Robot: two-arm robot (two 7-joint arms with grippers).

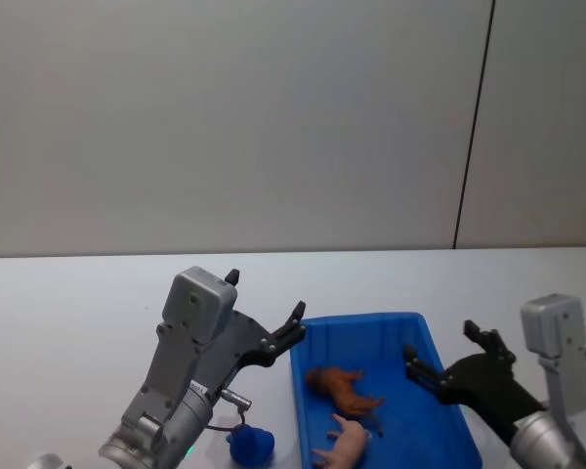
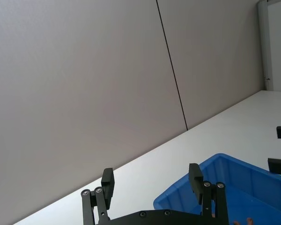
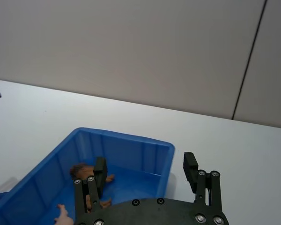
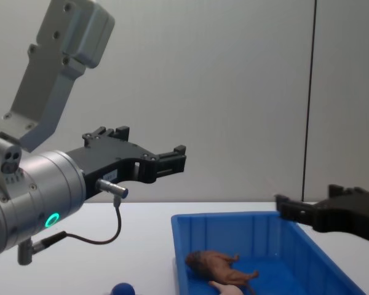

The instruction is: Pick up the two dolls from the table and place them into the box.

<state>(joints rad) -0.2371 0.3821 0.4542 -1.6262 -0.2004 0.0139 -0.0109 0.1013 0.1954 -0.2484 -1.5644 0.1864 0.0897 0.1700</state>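
Note:
The blue box (image 1: pixel 366 319) stands on the white table (image 1: pixel 78 313). Inside it lies the brown doll (image 1: pixel 344 388), on its side, also seen in the chest view (image 4: pixel 218 265) and the right wrist view (image 3: pixel 82 171). The small dark-blue doll (image 1: pixel 251 445) rests on the table just left of the box. My left gripper (image 1: pixel 266 295) hangs open and empty above the table at the box's far-left corner, well above the blue doll. My right gripper (image 1: pixel 441 342) is open and empty over the box's right rim.
A pale pink figure (image 1: pixel 347 445) lies in the box's near end beside the brown doll. A grey wall stands behind the table. Bare tabletop stretches left of and beyond the box.

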